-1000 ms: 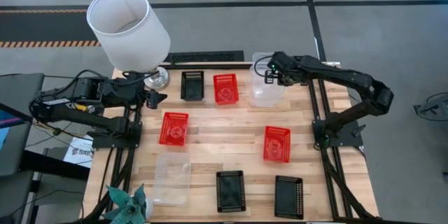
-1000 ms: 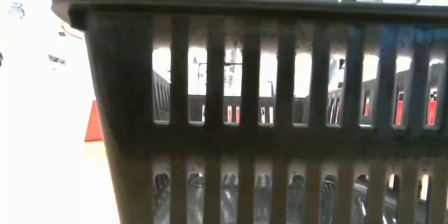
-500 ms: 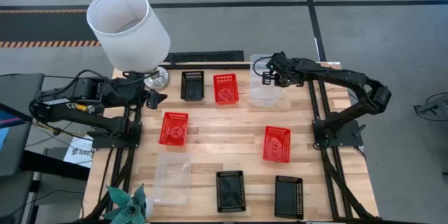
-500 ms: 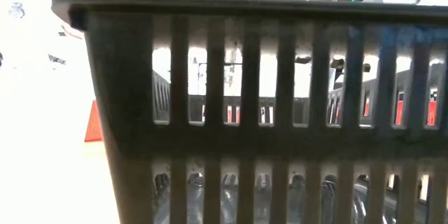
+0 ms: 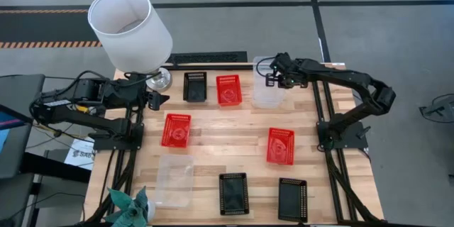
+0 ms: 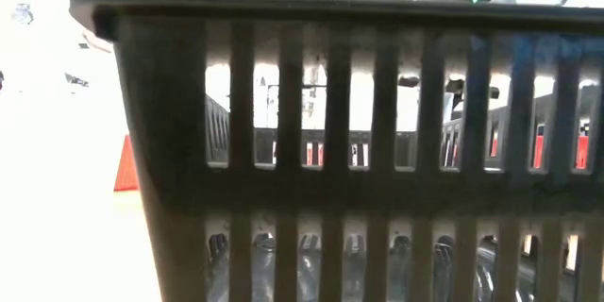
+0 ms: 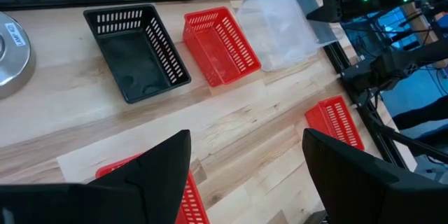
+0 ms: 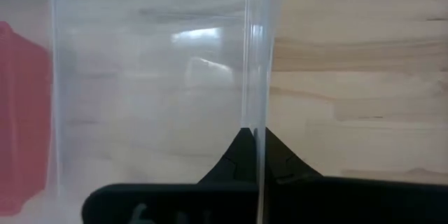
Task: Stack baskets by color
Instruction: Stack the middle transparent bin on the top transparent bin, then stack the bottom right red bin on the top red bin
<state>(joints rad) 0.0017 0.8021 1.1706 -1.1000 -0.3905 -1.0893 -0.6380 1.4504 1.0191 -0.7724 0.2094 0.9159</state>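
Note:
My right gripper [image 5: 272, 78] is at the table's far right, shut on a clear basket [image 5: 267, 89], which shows tilted in the left wrist view [image 7: 283, 21]. Resting flat on their bottoms on the table are three red baskets [image 5: 228, 89] [image 5: 176, 129] [image 5: 280, 145], three black baskets [image 5: 195, 86] [image 5: 233, 194] [image 5: 293, 198] and a second clear basket [image 5: 174, 180]. My left gripper [image 5: 161, 100] waits open above the far left, with nothing between its fingers [image 7: 161, 168]. My right gripper pinches one wall of the clear basket at its rim [image 8: 256, 105], one finger inside the basket and one outside. The fingers [image 8: 238, 154] slant down from above, from the table's right. The basket hangs tilted; whether its low end touches the table I cannot tell.
A white lampshade [image 5: 130, 28] on a metal base [image 5: 160, 79] stands at the far left corner. A dark strip [image 5: 206, 58] lies along the far edge. One black basket [image 6: 359, 151] fills the low view. Bare wood [image 5: 227, 131] lies in the table's middle.
My right gripper has come down a little with the clear basket, edging toward the table's left and staying shut on its wall.

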